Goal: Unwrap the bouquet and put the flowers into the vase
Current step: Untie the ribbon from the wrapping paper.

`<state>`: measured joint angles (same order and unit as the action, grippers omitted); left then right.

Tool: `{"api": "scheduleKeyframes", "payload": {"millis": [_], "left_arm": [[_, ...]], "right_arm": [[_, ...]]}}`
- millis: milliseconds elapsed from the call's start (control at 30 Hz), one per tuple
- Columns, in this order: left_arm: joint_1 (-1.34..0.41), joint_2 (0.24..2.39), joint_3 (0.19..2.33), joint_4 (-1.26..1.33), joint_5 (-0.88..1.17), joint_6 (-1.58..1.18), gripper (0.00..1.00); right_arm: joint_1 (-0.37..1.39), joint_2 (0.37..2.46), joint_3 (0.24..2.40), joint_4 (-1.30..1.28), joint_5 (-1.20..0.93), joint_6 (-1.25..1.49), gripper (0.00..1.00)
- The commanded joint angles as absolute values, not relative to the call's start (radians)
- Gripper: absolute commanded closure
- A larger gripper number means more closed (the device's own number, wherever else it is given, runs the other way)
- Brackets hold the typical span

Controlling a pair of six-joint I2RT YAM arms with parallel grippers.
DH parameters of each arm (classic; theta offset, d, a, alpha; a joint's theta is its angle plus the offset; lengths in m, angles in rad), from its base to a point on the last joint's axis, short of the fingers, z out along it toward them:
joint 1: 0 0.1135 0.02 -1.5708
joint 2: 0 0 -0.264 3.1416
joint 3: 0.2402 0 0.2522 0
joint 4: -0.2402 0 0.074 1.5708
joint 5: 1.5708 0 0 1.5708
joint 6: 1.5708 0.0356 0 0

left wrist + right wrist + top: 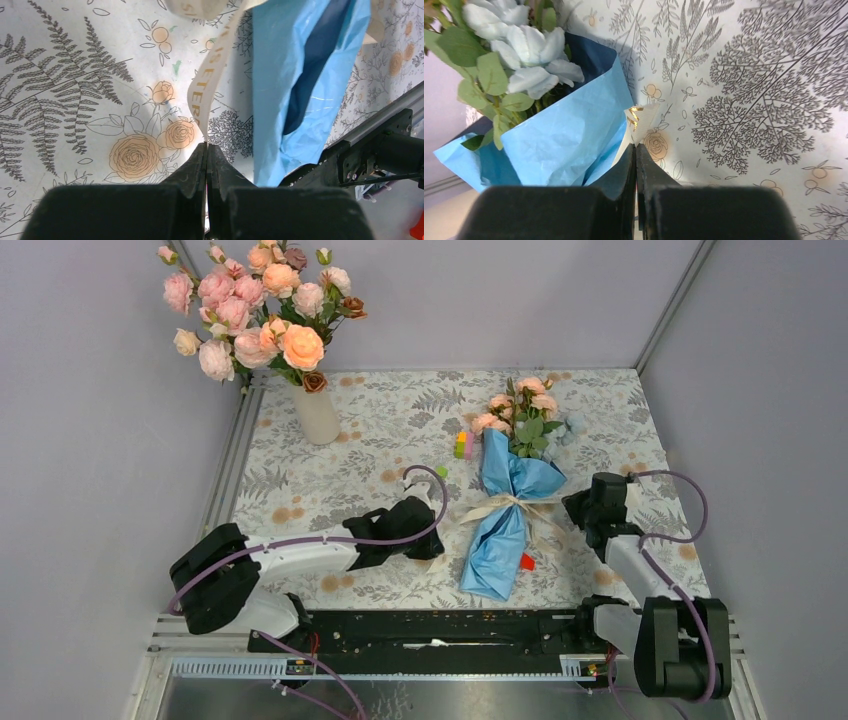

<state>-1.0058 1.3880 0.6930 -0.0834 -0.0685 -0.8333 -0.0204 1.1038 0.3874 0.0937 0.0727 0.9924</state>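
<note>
The bouquet [503,515] lies flat on the tabletop [380,430], right of centre, heads toward the far edge, with an arm on each flank. From above you see both grippers close in at its waist, but not what they hold. The left wrist view settles one side: the left gripper [207,146] has its jaws shut on a tail of the ribbon [206,90], lettered and arching up toward the wrap. The right wrist view gives the other: the right gripper [635,147] has its jaws pinched on a gold-flecked ribbon tip.

The tabletop wears a fern-and-rose print, with plain grey walls [110,440] around it. The vase [318,415] stands far left, already holding pink roses [262,300]. Small coloured blocks [462,445] sit just beside the wrap.

The crinkled paper is light blue outside and navy inside, cinched cream at the middle. Peach and pale blue blooms [528,405] and green leaves spill from the top.
</note>
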Motion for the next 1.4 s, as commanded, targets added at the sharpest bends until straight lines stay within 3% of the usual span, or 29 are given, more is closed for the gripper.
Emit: {"api": "scheduleKeyframes", "payload": {"millis": [0, 567, 1367], "left_arm": [[-0.988, 1.348, 0.679, -0.05, -0.101, -0.864, 1.0], [-0.92, 1.304, 0.617, -0.058, -0.106, -0.882, 1.0], [-0.853, 1.231, 0.565, -0.077, -0.1, -0.852, 1.0]], "right_arm": [[-0.017, 1.026, 0.393, 0.021, 0.205, 0.926, 1.0], [-0.02, 0.941, 0.444, -0.118, 0.338, 0.848, 1.0], [-0.097, 0.919, 0.475, -0.16, 0.366, 0.799, 1.0]]}}
